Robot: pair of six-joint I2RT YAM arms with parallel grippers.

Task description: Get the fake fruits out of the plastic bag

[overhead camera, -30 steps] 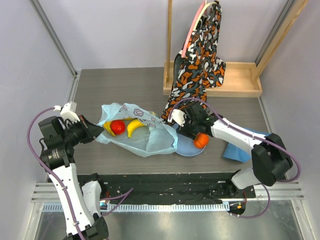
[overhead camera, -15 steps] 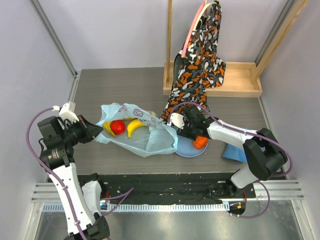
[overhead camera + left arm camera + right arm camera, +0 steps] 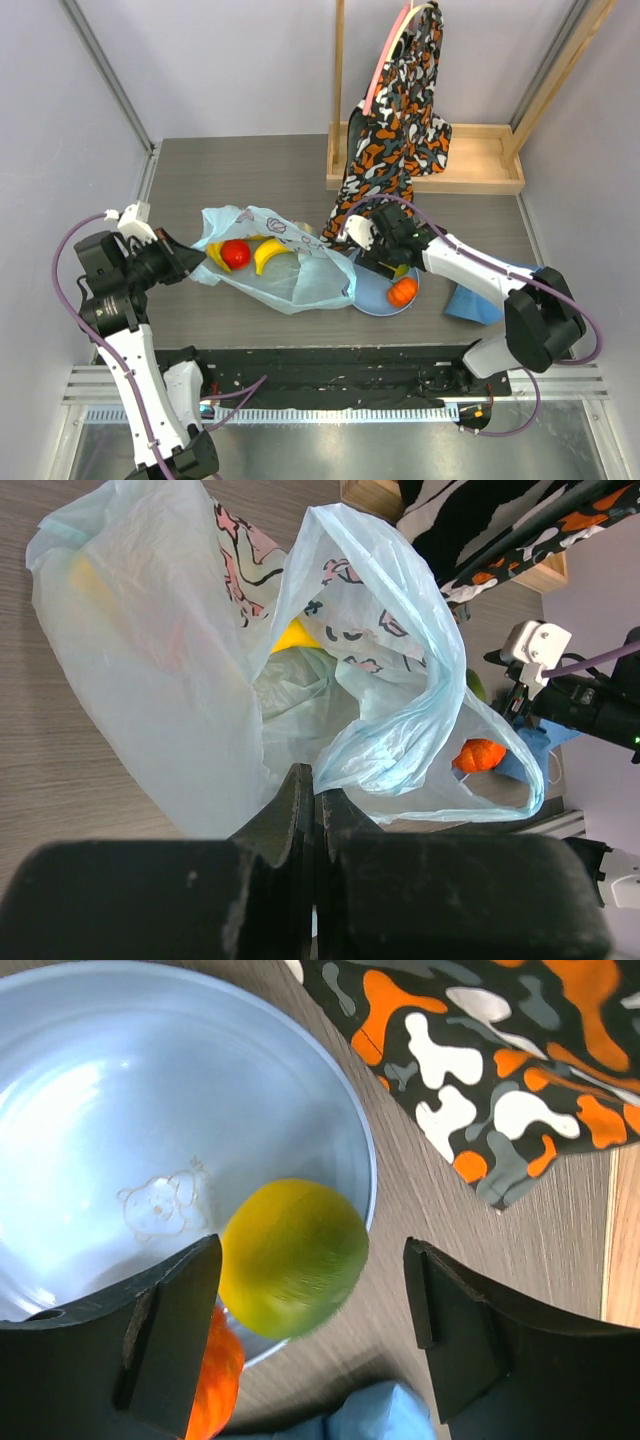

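Jaws check: my left jaws clamp the plastic bag (image 3: 290,280) on the desk (image 3: 250,170), banana bunch (image 3: 265,255) and red fruit (image 3: 235,254) inside. My right jaws stand apart over the pale-blue plate (image 3: 120,1090), orange fruit (image 3: 402,291) on it, green-yellow fruit (image 3: 292,1257) between them at the rim. It could roll off.

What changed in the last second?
The right tool opened and let go of the orange fruit, which shifted slightly toward the near edge and now lies on the plate. Unchanged: the left tool stays shut on the plastic bag, with the banana bunch and red fruit still inside.
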